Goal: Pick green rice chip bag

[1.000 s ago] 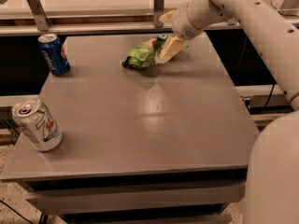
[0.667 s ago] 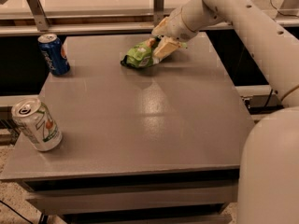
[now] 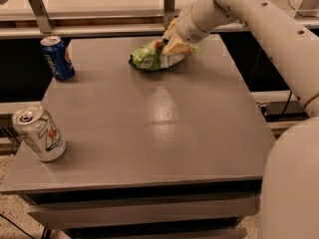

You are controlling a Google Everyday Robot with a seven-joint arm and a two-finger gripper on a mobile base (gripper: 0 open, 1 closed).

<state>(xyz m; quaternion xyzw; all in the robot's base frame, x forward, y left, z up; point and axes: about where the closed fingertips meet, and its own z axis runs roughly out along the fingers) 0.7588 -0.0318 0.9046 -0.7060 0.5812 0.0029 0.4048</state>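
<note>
Gripper (image 3: 168, 41) is sitting a little further left than a second ago, its tan fingers (image 3: 177, 47) spread on either side of the right end of the green rice chip bag (image 3: 147, 58). The bag is lying where it was, near the far edge of the table (image 3: 164, 128) (its white label patch is too small to read). At the far left, a blue can (image 3: 57, 59) is showing vertical lettering that looks like Pepsi. A white-and-green can (image 3: 39, 133) is standing near the front left corner, its writing unreadable.
</note>
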